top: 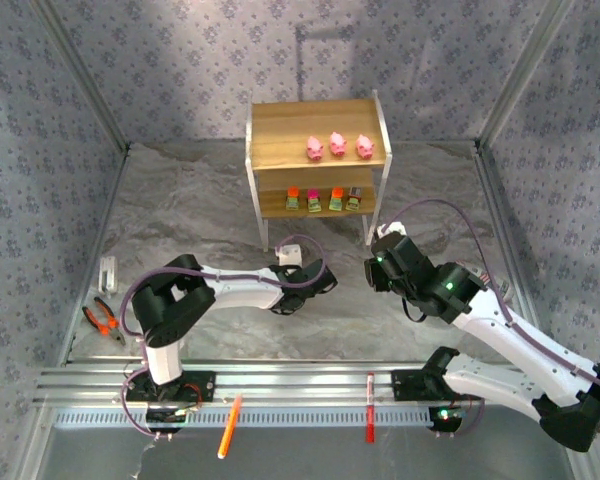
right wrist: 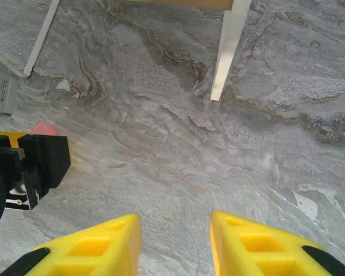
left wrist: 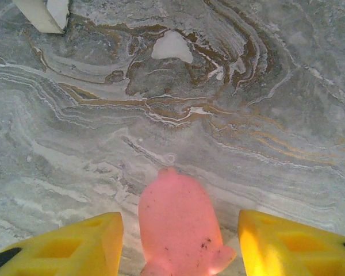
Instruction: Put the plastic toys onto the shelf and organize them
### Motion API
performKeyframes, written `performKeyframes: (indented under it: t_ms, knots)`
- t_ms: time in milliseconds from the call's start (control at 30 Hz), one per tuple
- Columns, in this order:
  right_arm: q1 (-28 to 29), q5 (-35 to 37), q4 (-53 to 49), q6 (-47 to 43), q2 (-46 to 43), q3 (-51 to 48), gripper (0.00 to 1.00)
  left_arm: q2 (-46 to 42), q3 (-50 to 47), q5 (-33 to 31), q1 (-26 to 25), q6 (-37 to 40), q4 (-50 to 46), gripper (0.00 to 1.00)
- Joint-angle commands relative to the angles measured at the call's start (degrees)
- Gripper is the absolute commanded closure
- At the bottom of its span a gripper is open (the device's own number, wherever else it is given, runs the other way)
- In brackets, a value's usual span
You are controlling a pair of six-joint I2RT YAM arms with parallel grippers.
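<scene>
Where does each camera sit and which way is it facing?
Top: above and behind the arms, looking down at table, shelf, both arms.
Left wrist: on the left arm, facing down at a pink pig between its fingers.
Right wrist: on the right arm, facing down toward a shelf leg, own fingers below.
Both wrist views show that pig.

- shelf (top: 280,130): light wooden boards, smooth, with a faint grain; the thin legs look like white-painted metal.
- pig (left wrist: 178,230): pink plastic, matt, flecked with dark specks.
- table (left wrist: 161,103): grey marbled covering, matt, with brown veins.
- left gripper fingers (left wrist: 75,244): yellow plastic with a slight sheen.
- rail (top: 280,380): bare ribbed metal.
</scene>
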Motion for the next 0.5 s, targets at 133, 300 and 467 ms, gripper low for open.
performKeyframes:
  t_ms: [133,300,467]
  knots:
    - [-0.6,-0.4,-0.2,-0.7,-0.7,-0.2,0.63,1.5,1.1,1.1,0.5,-0.9,-0.6,0.52]
    - [-0.5,-0.3,-0.2,-0.7,-0.7,-0.1,0.63,2.0,1.4,1.8,0.6,-1.1,-0.8,0.52]
    - [-0.7,-0.2,-0.3,-0.8,-0.8,-0.1,0.64,2.3,1.6,2.0,0.6,-1.2,-0.7,0.58]
